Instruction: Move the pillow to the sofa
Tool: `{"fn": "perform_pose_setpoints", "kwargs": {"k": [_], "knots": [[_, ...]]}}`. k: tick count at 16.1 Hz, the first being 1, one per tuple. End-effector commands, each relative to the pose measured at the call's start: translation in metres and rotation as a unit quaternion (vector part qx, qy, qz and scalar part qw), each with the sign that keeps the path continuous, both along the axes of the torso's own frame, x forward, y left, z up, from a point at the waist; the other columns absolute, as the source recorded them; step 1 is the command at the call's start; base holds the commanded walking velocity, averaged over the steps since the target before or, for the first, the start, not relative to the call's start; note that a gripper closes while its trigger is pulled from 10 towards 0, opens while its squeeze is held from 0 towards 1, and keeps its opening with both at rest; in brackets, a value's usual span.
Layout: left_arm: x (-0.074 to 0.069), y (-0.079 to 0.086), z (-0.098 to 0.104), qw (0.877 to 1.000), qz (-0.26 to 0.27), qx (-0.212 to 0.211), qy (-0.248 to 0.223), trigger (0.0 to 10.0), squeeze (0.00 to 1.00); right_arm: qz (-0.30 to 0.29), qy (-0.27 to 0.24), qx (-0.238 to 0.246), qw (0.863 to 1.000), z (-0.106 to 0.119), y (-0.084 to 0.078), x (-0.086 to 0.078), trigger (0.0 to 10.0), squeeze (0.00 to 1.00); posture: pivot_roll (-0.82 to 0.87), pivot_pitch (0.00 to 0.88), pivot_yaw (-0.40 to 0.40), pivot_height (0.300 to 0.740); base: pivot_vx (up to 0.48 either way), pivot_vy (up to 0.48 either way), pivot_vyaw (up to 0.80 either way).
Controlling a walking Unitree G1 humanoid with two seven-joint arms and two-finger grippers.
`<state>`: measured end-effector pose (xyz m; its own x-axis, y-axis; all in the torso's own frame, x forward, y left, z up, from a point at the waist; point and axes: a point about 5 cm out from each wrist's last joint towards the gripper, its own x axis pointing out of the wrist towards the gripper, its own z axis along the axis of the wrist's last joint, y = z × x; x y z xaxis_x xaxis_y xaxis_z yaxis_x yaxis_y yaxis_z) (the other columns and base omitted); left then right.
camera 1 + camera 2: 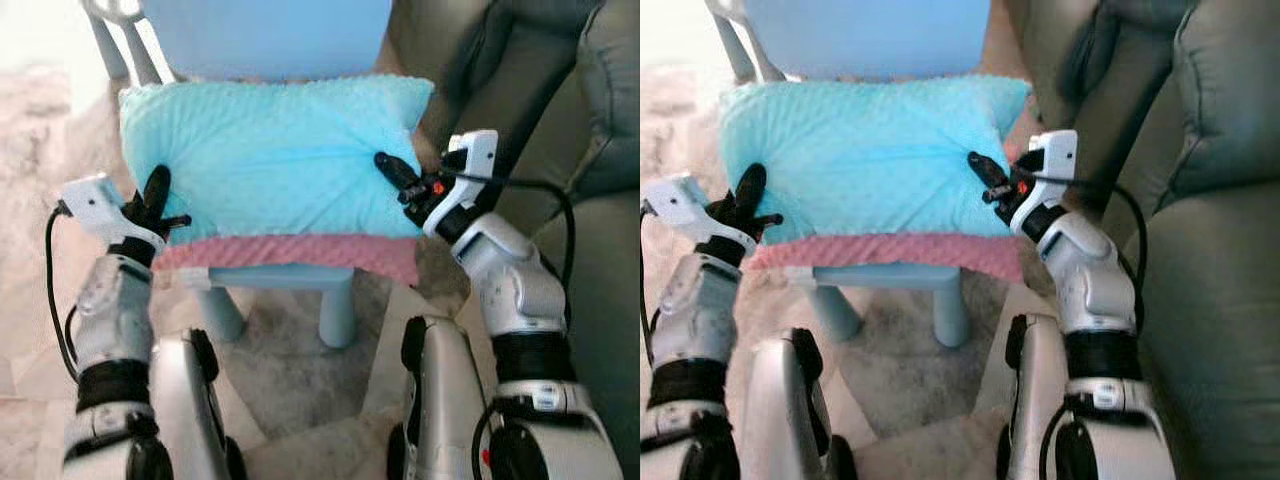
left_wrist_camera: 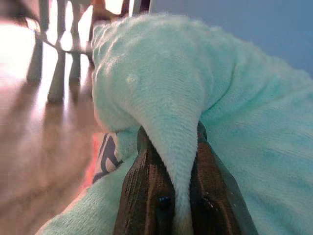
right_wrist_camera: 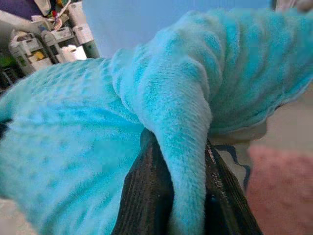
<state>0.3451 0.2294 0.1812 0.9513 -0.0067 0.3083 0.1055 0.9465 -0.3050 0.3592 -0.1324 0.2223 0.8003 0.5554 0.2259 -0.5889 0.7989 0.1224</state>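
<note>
Pinching pillow [image 1: 270,160], left end effector [image 1: 155,200], right end effector [image 1: 395,172]

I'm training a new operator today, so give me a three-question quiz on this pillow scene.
1. True or false: both grippers are pinching folds of the fluffy turquoise pillow.
2. The pillow is held above: A) the grey-green sofa B) the pale blue plastic chair C) the floor.
3. Which colour is the plush layer under the pillow's front edge?

Key: 1 true, left gripper and right gripper each clamp fabric; 2 B; 3 pink.
</note>
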Motion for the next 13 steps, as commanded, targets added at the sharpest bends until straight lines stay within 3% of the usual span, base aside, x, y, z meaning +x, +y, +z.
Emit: {"fn": "perform_pose_setpoints", "kwargs": {"k": [1,4,5,9,13], "knots": [[-0.006,0.006,0.017,0.998,0.027,0.024,-0.041,0.0,0.00,-0.014,-0.031,-0.004,0.999,0.009,0.000,-0.005,0.0,0.00,-0.04,0.038,0.031,0.375,0.000,0.000,0.00],[-0.016,-0.004,0.017,0.995,0.062,0.057,-0.046,0.0,0.00,-0.070,-0.053,-0.022,0.996,0.005,0.000,-0.015,0.0,0.00,-0.05,0.015,0.032,0.375,0.000,0.000,0.00],[-0.027,-0.015,0.015,0.989,0.088,0.100,-0.058,0.0,0.00,-0.099,-0.067,-0.038,0.992,0.001,0.001,-0.023,0.0,0.00,-0.06,0.004,0.034,0.375,0.000,0.000,0.00],[-0.035,-0.040,-0.006,0.993,0.066,0.092,-0.033,0.0,0.00,-0.181,-0.075,-0.057,0.979,-0.014,-0.002,-0.035,0.0,0.00,-0.06,0.000,0.035,0.375,0.000,0.000,0.00],[-0.038,-0.045,-0.012,0.993,0.066,0.097,-0.021,0.0,0.00,-0.231,-0.039,-0.085,0.968,-0.044,-0.009,-0.049,0.0,0.00,-0.06,0.000,0.043,0.375,0.000,0.000,0.00]]}}
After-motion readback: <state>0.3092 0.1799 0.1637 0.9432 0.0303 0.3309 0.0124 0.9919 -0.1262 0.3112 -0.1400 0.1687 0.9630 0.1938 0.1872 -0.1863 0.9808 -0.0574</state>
